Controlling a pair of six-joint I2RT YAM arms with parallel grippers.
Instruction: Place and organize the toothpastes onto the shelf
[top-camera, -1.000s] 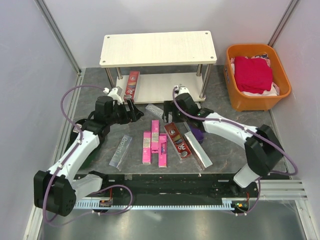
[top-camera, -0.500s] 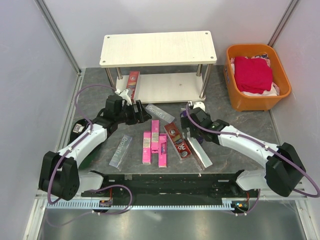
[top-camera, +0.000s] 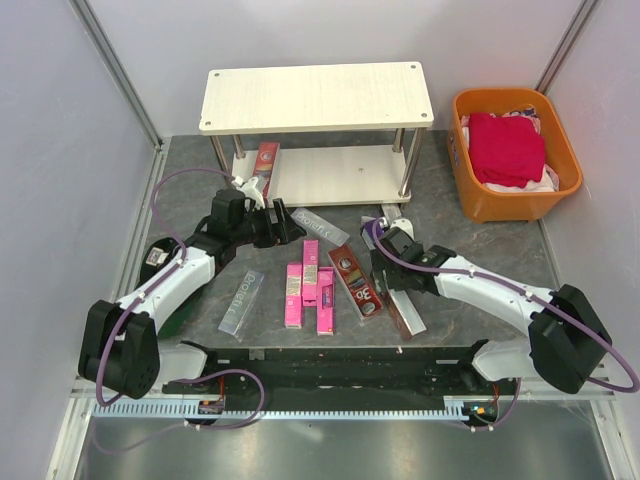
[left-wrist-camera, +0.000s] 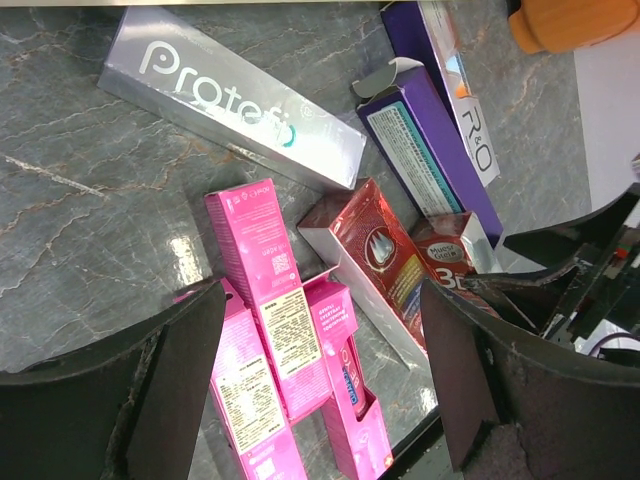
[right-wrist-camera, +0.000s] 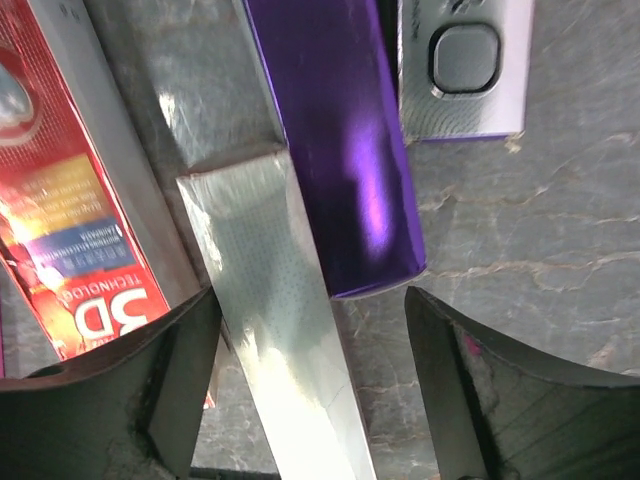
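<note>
L gripper (top-camera: 283, 226) is hovering low over a dark grey, marble-veined tabletop (top-camera: 190, 190), jaws standing wide & gripping nothing. Pale grey walls are closing the table in on 3 sides, w/ metal rails running up both back corners. Beyond both grippers, at the far edge, the shelf (top-camera: 316, 95) is standing on 4 thin legs. 1 red carton (top-camera: 265, 165) is lying on its lower board, just beyond L gripper. Well off to the right of R gripper (top-camera: 385, 280), an orange basket (top-camera: 470, 205) is holding red cloth (top-camera: 505, 148).

L arm is reaching fwd from the near-left corner, elbow bent, wrist pointing in toward the table's middle. Right ahead of its fingers a silver lettered carton (left-wrist-camera: 230, 100) is lying flat. Below & ahead, 3 pink cartons (left-wrist-camera: 265, 290) are lying side by side, touching. 1 more grey carton (top-camera: 241, 303) is lying beside L's forearm, on the near side.

R arm is stretching in low from the near-right corner, wrist tipping down. Its jaws are standing apart, straddling a plain silver carton (right-wrist-camera: 280, 320) & a purple carton (right-wrist-camera: 340, 130), both lying flat on the tabletop & touching each other. Fingertips are sitting right at the cartons' outer edges; can't tell if they're touching. Red 3D carton (right-wrist-camera: 70, 200) is lying just outside 1 finger, against the plain silver one.
</note>
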